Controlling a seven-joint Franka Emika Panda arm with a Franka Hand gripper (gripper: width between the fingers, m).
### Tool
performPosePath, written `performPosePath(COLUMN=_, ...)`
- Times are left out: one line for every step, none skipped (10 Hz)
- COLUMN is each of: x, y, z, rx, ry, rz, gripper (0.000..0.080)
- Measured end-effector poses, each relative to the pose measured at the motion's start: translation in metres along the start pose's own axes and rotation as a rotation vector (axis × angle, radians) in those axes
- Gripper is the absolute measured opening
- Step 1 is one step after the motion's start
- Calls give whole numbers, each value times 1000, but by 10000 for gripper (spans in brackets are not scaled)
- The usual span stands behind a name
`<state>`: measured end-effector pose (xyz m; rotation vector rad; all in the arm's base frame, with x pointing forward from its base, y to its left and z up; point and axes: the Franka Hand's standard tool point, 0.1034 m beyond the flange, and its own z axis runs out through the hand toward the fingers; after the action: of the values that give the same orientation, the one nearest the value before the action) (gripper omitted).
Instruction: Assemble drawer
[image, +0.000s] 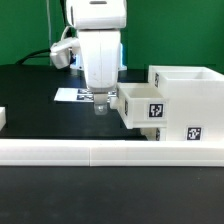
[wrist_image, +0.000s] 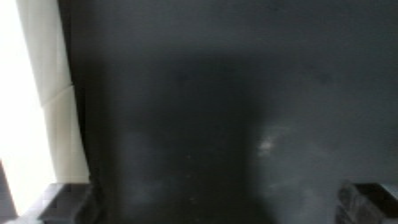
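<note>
Exterior view, desk: my desk (image: 30, 90) is black, with a green backdrop behind it.
Exterior view, rail: a long low white rail (image: 110, 152) runs across the front edge.
Exterior view, marker board: the marker board (image: 72, 96) lies flat behind my hand, toward the exterior view's left of the drawer parts.
Exterior view, housing: the housing (image: 190, 100) is a tall white open-topped box on the exterior view's right, with one square tag low on its front.
Exterior view, tray: a small white tray (image: 145, 104) sticks out of the housing's side toward me, tagged in black and white on its face.
Exterior view, my hand: my hand (image: 100, 106) points straight down just beside the tray's outer end (touching or not, I cannot tell); the fingers are wide open, holding nothing I can see.
Wrist view, desk: dark desk (wrist_image: 214, 110) fills most of the frame.
Wrist view, white part: a white edge (wrist_image: 32, 90) runs along one side; which part it is, I cannot tell.
Wrist view, fingers: my dark fingertips (wrist_image: 63, 203) show at two corners, nothing between them.
</note>
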<state>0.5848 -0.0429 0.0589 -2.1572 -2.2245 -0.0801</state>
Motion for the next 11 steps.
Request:
performPosePath(x=-5, y=-2, z=5, rx=4, ry=21, rz=-18, gripper=648)
performPosePath(x=-3, y=2, z=5, rx=1, ry=24, rz=-26, gripper=648)
performPosePath(x=-4, y=5, z=5, rx=4, ry=45, rz=-52, gripper=648)
performPosePath(x=-12, y=5, z=5, rx=18, ry=102, rz=-38, gripper=648)
performPosePath(x=-17, y=7, z=6, rx=15, ry=136, rz=-39, gripper=648)
performPosePath(x=-15, y=7, z=6, rx=12, ry=157, rz=-32, gripper=648)
performPosePath(x=-12, y=8, z=5, rx=8, ry=171, rz=-29, gripper=648)
performPosePath(x=-4, y=9, z=4, rx=9, ry=174, rz=-11, gripper=648)
performPosePath(x=6, y=11, z=4, rx=10, ry=179, rz=-9, gripper=648)
performPosePath(x=16, y=13, z=2, rx=10, ry=185, rz=-1, gripper=648)
performPosePath(x=26, y=14, z=1, rx=12, ry=190, rz=15, gripper=648)
